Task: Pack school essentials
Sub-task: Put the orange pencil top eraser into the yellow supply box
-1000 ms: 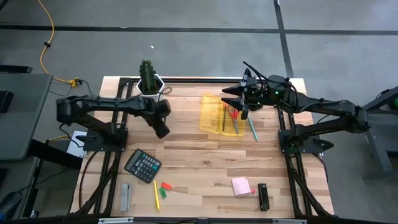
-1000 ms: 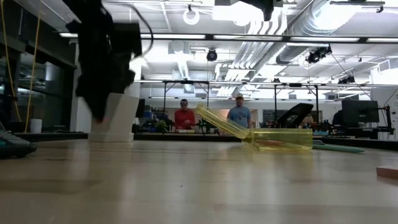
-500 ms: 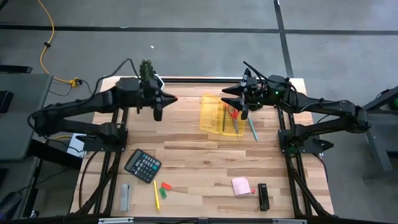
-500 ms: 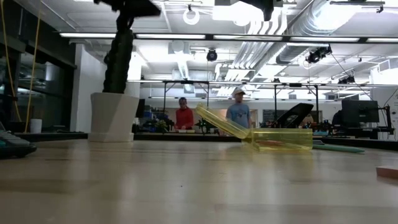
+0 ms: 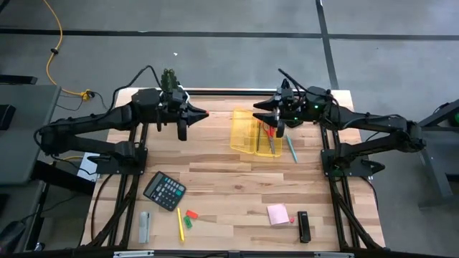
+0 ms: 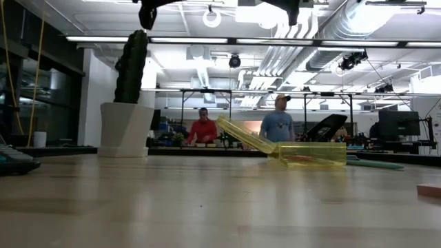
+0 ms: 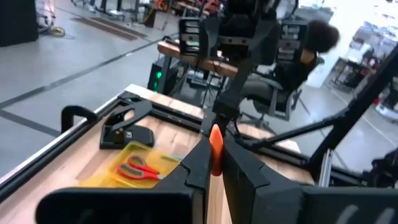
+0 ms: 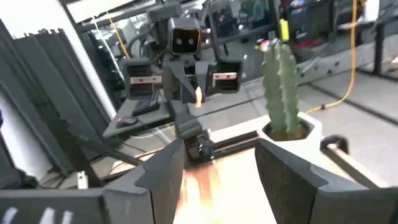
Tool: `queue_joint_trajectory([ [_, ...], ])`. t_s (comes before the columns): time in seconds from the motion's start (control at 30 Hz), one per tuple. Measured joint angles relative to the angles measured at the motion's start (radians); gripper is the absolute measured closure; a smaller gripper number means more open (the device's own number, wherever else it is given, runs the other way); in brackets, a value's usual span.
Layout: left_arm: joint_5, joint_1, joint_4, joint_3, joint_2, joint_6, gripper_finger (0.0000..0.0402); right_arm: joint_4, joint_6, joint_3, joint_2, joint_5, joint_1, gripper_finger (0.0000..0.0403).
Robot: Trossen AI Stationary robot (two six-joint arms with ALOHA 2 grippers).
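Left fingers [image 7: 214, 163] pinch orange piece [image 7: 215, 142]; right fingers [image 8: 217, 165] apart

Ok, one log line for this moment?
left gripper: shut on orange-tipped item, raised by cactus | right gripper: open, above yellow case | scissors in case | teal pen beside case

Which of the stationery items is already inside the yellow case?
The red-handled scissors lie in the open yellow case. The teal pen lies just beside it; the yellow pencil and pink sticky-note pad remain near the table's front.
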Motion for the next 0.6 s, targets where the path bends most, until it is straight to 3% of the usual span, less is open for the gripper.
queue_joint_trajectory([
  [0.23,0.040,-0.053,0.098,0.000,0.124,0.008,0.0380,0.033,-0.062,0.013,0.127,-0.018,0.065,0.0210],
  [0.37,0.053,-0.065,0.169,0.000,0.182,-0.029,0.0380,0.013,-0.185,0.063,0.192,0.007,0.103,0.0210],
  [0.6,0.053,-0.064,0.208,0.000,0.221,-0.124,0.0380,-0.137,-0.405,0.172,0.239,0.122,0.138,0.0210],
])
